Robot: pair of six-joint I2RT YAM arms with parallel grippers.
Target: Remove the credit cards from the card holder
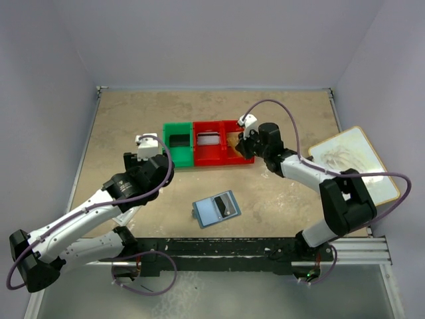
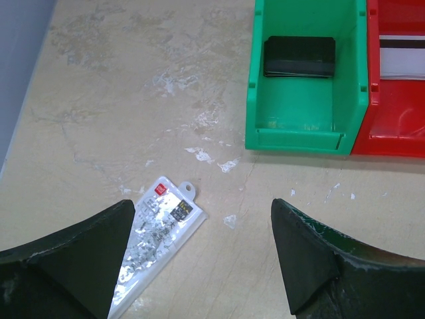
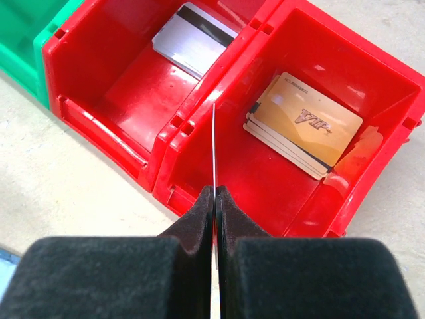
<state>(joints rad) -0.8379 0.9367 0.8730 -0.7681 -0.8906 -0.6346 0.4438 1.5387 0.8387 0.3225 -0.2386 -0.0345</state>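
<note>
The blue card holder lies open on the table near the front middle, with a dark patch on its right half. My right gripper is shut on a thin credit card seen edge-on, held over the wall between two red bins. A stack of gold cards lies in the right red bin. A silver card lies in the left red bin. A dark card lies in the green bin. My left gripper hangs open and empty over bare table.
A white packet with red marks lies by the left finger. The three bins stand in a row at mid-table. A pale board lies at the right edge. Walls enclose the table on three sides.
</note>
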